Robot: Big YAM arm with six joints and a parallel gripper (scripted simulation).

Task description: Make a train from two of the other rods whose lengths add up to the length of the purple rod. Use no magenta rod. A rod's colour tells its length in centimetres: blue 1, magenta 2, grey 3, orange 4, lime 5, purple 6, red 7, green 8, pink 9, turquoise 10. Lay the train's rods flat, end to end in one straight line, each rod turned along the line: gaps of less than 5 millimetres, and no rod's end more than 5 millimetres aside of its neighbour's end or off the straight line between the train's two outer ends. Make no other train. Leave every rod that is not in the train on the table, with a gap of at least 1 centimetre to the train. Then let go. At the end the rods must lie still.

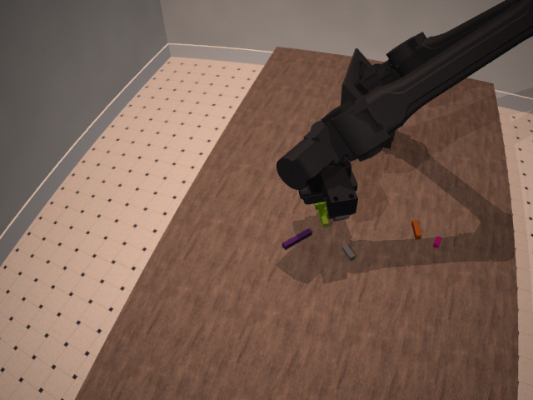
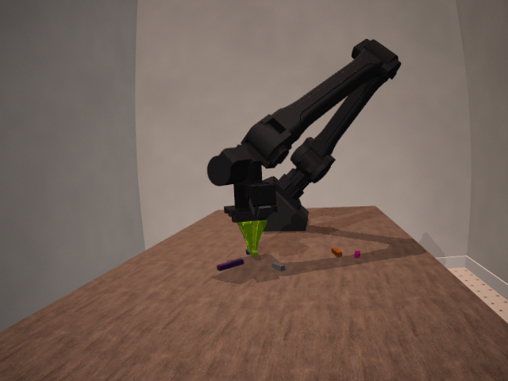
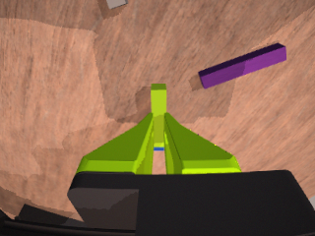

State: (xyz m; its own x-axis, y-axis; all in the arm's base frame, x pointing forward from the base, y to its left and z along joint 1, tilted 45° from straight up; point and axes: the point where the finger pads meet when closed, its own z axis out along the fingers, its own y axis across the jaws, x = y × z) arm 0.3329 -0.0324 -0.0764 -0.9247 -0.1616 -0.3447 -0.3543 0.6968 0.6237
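My gripper (image 3: 158, 119) has lime-coloured fingers and is shut on the lime rod (image 3: 157, 97), low at the table top. The rod's far end sticks out past the fingertips. The small blue rod (image 3: 159, 148) shows in the gap between the fingers, in line with the lime rod's near end. I cannot tell whether they touch. It also shows in the exterior view (image 2: 247, 252), just behind the fingertips (image 2: 254, 251). The purple rod (image 1: 296, 238) lies flat to one side of the gripper (image 1: 323, 217), apart from it.
A grey rod (image 1: 348, 252) lies in front of the gripper, a short way from the lime rod. An orange rod (image 1: 415, 229) and a magenta rod (image 1: 436, 242) lie farther off to the right. The arm's base (image 2: 286, 215) stands behind.
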